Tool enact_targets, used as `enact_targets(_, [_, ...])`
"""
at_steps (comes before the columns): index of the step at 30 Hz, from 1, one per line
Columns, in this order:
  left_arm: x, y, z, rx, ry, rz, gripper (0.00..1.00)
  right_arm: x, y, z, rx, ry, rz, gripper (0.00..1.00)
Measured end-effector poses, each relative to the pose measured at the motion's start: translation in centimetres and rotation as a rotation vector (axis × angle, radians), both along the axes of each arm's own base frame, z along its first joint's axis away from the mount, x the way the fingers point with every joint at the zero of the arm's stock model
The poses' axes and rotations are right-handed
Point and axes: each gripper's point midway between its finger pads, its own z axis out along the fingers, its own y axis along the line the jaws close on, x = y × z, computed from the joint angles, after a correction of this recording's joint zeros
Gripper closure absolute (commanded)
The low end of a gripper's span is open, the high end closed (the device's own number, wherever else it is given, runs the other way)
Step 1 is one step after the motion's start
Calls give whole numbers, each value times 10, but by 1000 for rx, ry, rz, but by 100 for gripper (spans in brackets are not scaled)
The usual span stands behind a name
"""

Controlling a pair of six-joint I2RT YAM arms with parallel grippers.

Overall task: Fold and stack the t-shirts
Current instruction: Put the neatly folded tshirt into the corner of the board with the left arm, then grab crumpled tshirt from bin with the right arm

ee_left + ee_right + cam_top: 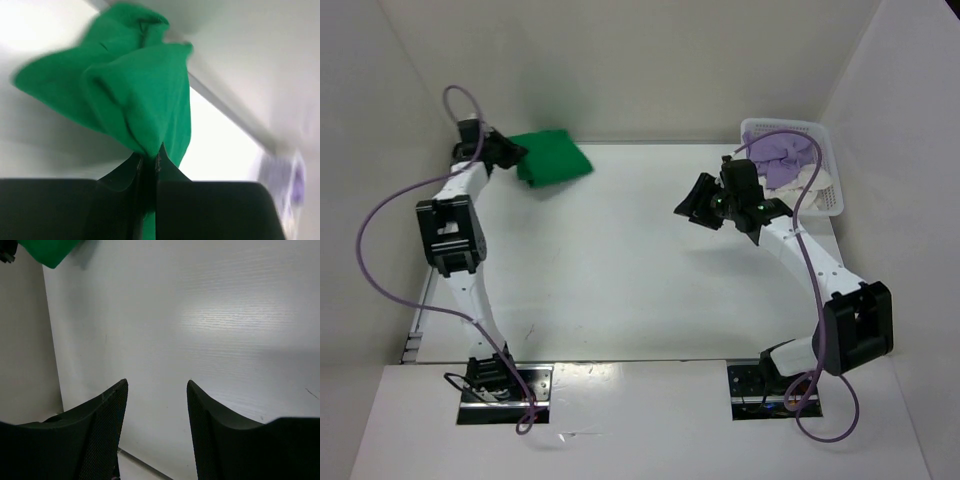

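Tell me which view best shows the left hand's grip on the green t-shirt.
Left wrist: the green t-shirt is at the centre and upper left of the frame, its cloth pinched in the shut left hand. Top external shows the whole bunched shirt at the far left, but not the pinch itself. Right wrist catches only a green corner, top left.

No writing, label, brand, number or sign can be read in any of the three views. The green t-shirt (555, 158) at the upper left of the top view is plain cloth. The white basket (782, 124) at the upper right and the lavender t-shirt (782, 158) in it show no legible print.
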Motion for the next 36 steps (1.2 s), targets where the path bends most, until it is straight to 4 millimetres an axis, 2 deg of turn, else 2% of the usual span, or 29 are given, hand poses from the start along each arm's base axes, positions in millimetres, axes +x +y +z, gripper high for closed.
enact_targets(3, [-13, 95, -12, 15, 30, 178, 94, -2, 1, 3, 4, -9, 15, 43])
enact_targets(5, [-31, 145, -28, 23, 70, 284, 83, -3, 2, 4, 8, -8, 23, 43])
enact_targets(6, [-42, 162, -40, 25, 99, 324, 62, -4, 3, 4, 9, -8, 28, 43])
enact_targets(7, [-52, 173, -50, 29, 120, 348, 50, -5, 3, 4, 12, -7, 33, 43])
enact_targets(9, [-71, 176, -73, 19, 177, 373, 28, -7, 4, 4, 16, -5, 41, 43])
enact_targets(10, [-80, 171, -83, 4, 209, 378, 12, -7, 5, 4, 18, -4, 45, 43])
enact_targets(11, [-87, 166, -90, -1, 230, 374, 7, -8, 5, 4, 20, -3, 49, 43])
enact_targets(12, [-87, 161, -89, -12, 217, 369, 2, -9, 6, 4, 21, -2, 52, 43])
enact_targets(16, [-95, 149, -68, -1, 191, 365, 0, -11, 6, 6, 24, -6, 60, 38])
enact_targets(20, [-118, 140, -60, -7, 197, 385, 0, -12, 4, 7, 18, -15, 54, 30])
enact_targets(22, [-136, 133, -59, -13, 211, 395, 0, -10, 2, 9, 10, -23, 43, 35])
enact_targets(23, [-144, 129, -59, -17, 217, 397, 0, -10, 1, 9, 7, -25, 39, 42])
enact_targets(25, [-164, 118, -56, -20, 226, 402, 0, -10, 0, 8, 3, -27, 36, 50])
enact_targets(26, [-174, 112, -55, -19, 235, 403, 0, -12, 0, 6, 8, -20, 36, 52])
enact_targets(27, [-183, 105, -52, -15, 241, 398, 0, -15, 1, 2, 13, -9, 37, 59])
enact_targets(29, [-197, 89, -39, 4, 234, 372, 0, -23, 6, -10, 23, 22, 47, 66])
enact_targets(30, [-201, 79, -31, 17, 222, 348, 0, -30, 13, -18, 28, 45, 60, 74])
enact_targets(33, [-211, 26, 3, 71, 169, 207, 0, -64, 42, -40, 65, 130, 137, 79])
enact_targets(36, [-226, -59, 36, 84, 109, -38, 0, -105, 76, -57, 117, 217, 225, 77])
